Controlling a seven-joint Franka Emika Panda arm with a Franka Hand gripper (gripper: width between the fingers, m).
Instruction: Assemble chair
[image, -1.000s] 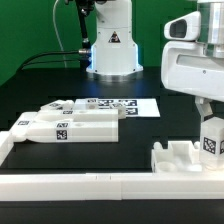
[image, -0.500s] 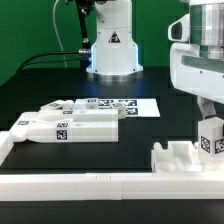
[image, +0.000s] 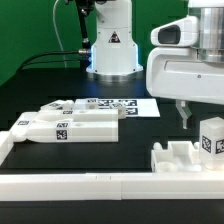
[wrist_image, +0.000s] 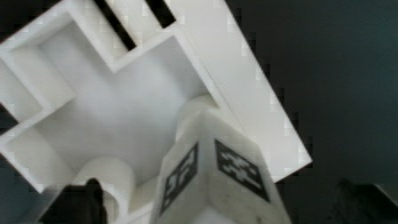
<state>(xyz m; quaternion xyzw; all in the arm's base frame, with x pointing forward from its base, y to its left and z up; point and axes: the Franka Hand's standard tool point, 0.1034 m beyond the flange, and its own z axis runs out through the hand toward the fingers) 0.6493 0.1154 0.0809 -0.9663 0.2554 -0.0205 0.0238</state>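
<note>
Though outside the wrist view, loose parts (image: 70, 122) beside marker board (image: 122, 104).

We're in a robotics lab here: a white robot base (image: 112, 50) stands on a black table (image: 30, 95), cables (image: 64, 32) trailing behind it against a green backdrop (image: 22, 30). Square printed tags all over, on the marker board (image: 125, 104) and on the white plastic parts (image: 70, 125) lying beside it
</note>
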